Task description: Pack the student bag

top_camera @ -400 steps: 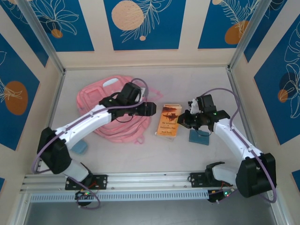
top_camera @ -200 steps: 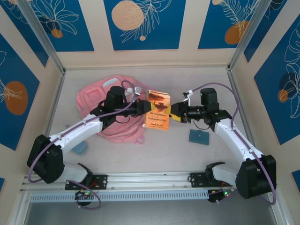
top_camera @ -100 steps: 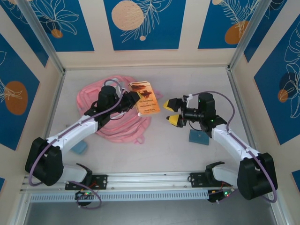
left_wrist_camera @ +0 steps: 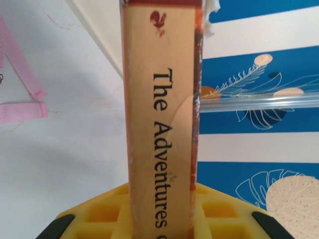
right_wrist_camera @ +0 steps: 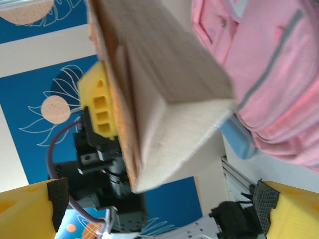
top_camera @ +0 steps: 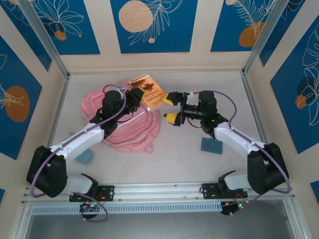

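Left gripper (top_camera: 136, 97) is pinching thin orange paperback book (top_camera: 148, 92) above the soft pink fabric student bag (top_camera: 130, 133) lying far-left, likely for loading. Right gripper (top_camera: 172, 108) is gaping wide just beside the book, not touching it.

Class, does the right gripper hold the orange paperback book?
No, the right gripper is open; the left gripper holds the orange paperback book.

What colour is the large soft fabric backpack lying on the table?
Pink; the large soft fabric backpack shows best in the top external view.

cloth student bag (top_camera: 130, 135), worn paper book (top_camera: 148, 92)
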`<action>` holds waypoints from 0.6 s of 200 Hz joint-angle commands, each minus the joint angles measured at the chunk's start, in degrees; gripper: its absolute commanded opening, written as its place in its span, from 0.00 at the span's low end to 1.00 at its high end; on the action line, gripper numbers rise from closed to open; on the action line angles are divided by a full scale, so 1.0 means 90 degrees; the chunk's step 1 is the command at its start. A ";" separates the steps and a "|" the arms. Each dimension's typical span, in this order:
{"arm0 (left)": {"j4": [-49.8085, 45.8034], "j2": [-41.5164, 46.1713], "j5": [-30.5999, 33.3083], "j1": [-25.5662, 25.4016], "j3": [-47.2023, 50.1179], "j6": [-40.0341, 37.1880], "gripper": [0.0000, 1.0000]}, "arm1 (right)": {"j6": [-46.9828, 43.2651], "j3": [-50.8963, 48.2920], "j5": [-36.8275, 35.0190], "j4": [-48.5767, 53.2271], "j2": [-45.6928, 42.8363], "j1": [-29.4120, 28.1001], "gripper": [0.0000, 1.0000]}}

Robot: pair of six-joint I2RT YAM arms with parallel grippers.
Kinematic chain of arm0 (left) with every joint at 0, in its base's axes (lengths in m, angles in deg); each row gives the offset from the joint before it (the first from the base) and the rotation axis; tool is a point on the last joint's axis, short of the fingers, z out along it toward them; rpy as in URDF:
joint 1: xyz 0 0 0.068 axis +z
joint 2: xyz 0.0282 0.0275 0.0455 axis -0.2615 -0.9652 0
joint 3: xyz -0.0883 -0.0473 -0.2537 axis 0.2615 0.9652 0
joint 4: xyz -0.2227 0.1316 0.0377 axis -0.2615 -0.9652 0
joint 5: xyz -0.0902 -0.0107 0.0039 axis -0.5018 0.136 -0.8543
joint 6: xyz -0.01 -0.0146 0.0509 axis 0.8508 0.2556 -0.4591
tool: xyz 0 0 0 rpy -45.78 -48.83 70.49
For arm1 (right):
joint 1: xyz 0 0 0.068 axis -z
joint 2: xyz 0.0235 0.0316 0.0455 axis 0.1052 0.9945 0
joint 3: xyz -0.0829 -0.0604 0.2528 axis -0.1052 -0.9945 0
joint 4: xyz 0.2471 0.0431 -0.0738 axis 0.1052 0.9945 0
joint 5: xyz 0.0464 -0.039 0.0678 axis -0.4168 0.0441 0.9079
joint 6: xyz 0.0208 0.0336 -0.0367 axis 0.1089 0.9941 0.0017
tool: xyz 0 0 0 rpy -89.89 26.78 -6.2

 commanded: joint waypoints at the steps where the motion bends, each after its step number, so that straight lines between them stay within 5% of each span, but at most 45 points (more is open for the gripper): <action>1: 0.0568 0.0144 0.0278 0.0021 0.0042 0.0412 0.16 | 0.0412 0.0535 -0.0359 -0.0208 0.0338 -0.0095 0.97; 84: 0.0778 -0.0004 0.0435 0.0021 -0.0007 0.0516 0.16 | 0.1348 0.0651 -0.1260 -0.1471 0.1141 -0.0584 0.91; 120: 0.0745 -0.0087 0.0385 0.0019 0.0020 0.0492 0.16 | 0.1490 0.0552 -0.1380 -0.1872 0.1121 -0.0597 0.69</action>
